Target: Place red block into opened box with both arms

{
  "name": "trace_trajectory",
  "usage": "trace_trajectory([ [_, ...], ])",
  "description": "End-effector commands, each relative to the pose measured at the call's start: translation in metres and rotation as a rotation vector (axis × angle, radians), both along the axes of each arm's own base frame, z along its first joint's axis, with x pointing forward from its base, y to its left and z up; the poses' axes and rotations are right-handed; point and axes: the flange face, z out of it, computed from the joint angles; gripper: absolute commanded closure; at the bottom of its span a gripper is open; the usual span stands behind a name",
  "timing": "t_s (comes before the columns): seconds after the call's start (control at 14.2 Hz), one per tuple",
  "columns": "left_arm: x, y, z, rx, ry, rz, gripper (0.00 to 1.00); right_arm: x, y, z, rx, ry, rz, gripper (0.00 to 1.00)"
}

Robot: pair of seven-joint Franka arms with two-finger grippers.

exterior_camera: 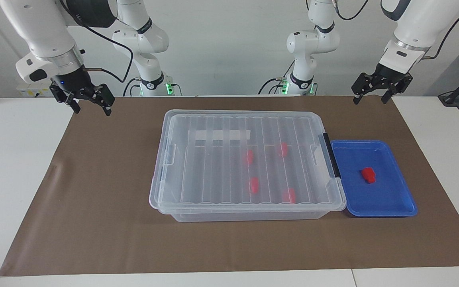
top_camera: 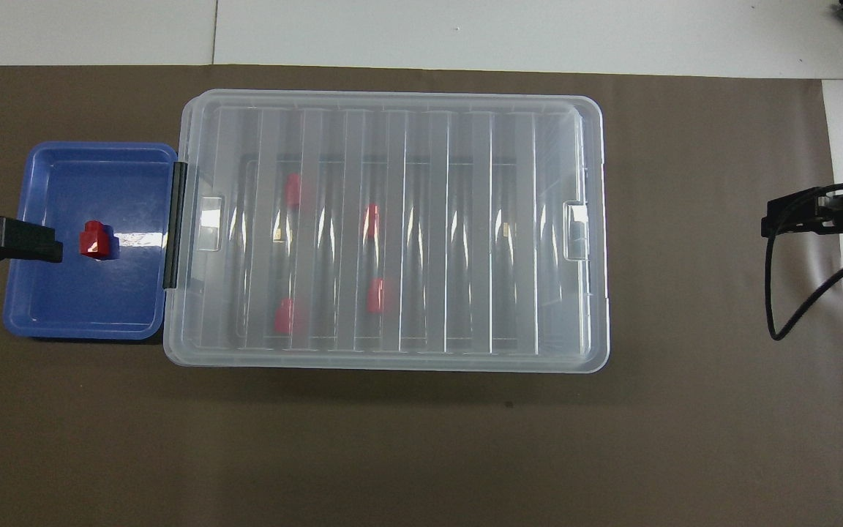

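A large clear plastic storage box (exterior_camera: 245, 167) with its ribbed lid on sits mid-table on a brown paper mat (exterior_camera: 94, 199). Four small red plastic blocks (exterior_camera: 254, 185) lie inside it. A shallow blue plastic tray (exterior_camera: 389, 199) touches the box's end toward the left arm's end of the table. One small red stepped block (exterior_camera: 368, 175) lies in that tray.

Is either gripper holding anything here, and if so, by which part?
Nothing is held. The left gripper and right gripper hang open and empty above the mat; the red block lies in the blue tray.
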Motion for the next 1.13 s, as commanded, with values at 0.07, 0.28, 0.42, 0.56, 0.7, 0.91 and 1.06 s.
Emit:
trace_trajectory([
  [0.07, 0.0, -0.003, 0.004, 0.012, -0.016, 0.01, 0.0, -0.005, -0.001, 0.0, 0.02, -0.005, 0.014, 0.0],
  [0.28, -0.001, -0.004, 0.003, 0.011, -0.015, 0.024, 0.0, -0.002, 0.005, 0.0, 0.02, -0.02, 0.013, 0.0],
  [0.42, -0.001, -0.007, 0.002, 0.011, -0.014, 0.036, 0.0, 0.003, 0.028, -0.009, 0.021, -0.055, 0.039, 0.0],
  [0.56, -0.001, -0.007, 0.002, 0.01, -0.018, 0.036, 0.0, 0.013, 0.044, -0.024, 0.023, -0.069, 0.039, 0.0],
  [0.7, 0.0, -0.007, 0.001, 0.01, -0.016, 0.035, 0.0, 0.025, 0.077, -0.042, 0.031, -0.1, 0.058, 0.0],
  [0.91, -0.001, -0.007, 0.001, 0.011, -0.016, 0.035, 0.0, 0.047, 0.116, -0.077, 0.045, -0.132, 0.052, 0.0],
  [1.06, -0.001, -0.007, 0.001, 0.011, -0.016, 0.035, 0.0, 0.056, 0.135, -0.101, 0.049, -0.128, 0.071, 0.0],
])
